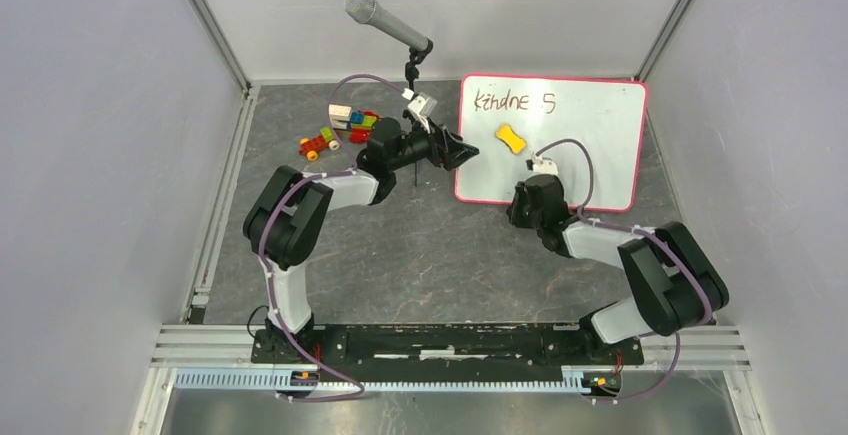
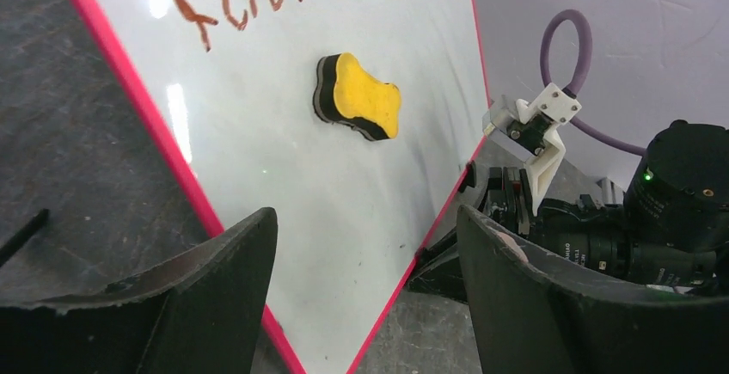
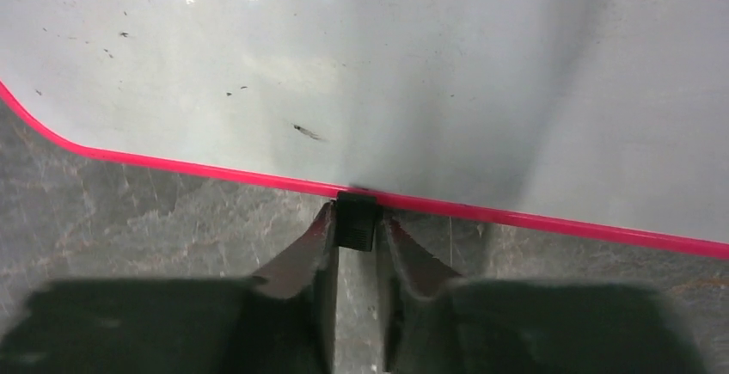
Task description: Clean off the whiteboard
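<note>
Nothing wiped yet — red writing (image 1: pixel 513 103) intact on the big pink-framed whiteboard (image 1: pixel 595 150), yellow foam eraser (image 1: pixel 511 139) lying on it. Left pincer (image 1: pixel 468 151) gapes empty; right pincer (image 3: pixel 356 226) nips the black clip (image 3: pixel 355 206).

Handwritten "kihdne 5" on whiteboard (image 1: pixel 590 140)

Bench (image 1: pixel 420 255) is a dark grey stone-look slab with pale marbling all through it. Plain light grey walls (image 1: pixel 90 155) box it in: one well beyond the left fingers (image 1: pixel 460 153), and one off to each side of them. A metal rail (image 1: pixel 220 205) runs along the bench edge out to their left. A slotted aluminium strip (image 1: pixel 430 380) sits way back behind them. Lighting's soft and even.
</note>
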Robot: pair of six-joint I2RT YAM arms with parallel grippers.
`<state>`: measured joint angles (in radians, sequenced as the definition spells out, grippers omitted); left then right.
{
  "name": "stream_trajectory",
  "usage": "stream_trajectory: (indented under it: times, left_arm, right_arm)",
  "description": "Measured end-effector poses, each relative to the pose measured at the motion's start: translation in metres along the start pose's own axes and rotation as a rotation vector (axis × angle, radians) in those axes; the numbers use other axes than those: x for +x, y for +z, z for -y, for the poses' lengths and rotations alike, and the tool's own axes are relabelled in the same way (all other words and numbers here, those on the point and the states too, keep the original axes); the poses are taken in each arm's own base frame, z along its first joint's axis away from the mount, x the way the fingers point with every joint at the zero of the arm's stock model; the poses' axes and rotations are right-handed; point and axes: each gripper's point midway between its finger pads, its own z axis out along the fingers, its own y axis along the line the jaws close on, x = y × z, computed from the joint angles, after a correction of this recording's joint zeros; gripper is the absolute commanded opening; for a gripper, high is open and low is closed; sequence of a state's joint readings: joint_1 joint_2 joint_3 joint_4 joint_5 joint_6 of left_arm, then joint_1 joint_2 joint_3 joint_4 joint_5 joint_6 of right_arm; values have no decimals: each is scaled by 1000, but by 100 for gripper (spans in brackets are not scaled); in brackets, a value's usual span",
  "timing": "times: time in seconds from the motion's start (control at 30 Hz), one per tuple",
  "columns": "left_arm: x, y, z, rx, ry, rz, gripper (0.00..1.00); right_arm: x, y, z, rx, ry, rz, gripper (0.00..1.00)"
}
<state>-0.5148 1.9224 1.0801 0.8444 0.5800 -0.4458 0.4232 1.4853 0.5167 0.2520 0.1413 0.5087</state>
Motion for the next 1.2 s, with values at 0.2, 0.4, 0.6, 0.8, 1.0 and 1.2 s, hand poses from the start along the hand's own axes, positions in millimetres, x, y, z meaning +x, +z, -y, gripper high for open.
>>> stream_trajectory:
  times: [0.2, 0.4, 0.6, 0.8, 1.0, 1.2]
  left_arm:
    - [4, -2, 0, -3, 21, -15, 84]
    - [-8, -15, -13, -25, 29, -3, 81]
    - [-3, -11, -13, 27, -5, -15, 82]
    - [-1, -7, -14, 44, -16, -32, 81]
    - [6, 2, -25, 18, -56, -79, 75]
    - [9, 3, -36, -39, -76, -78, 68]
  right_arm:
    - [21, -32, -5, -130, -131, -19, 80]
    - [14, -60, -5, -171, -224, 42, 95]
    - [-82, -63, -22, -105, -237, 290, 98]
    - [-240, -81, -81, -145, -172, 654, 98]
    - [-254, -67, -87, -155, -246, 688, 98]
    - [-209, -33, -53, -39, -432, 528, 94]
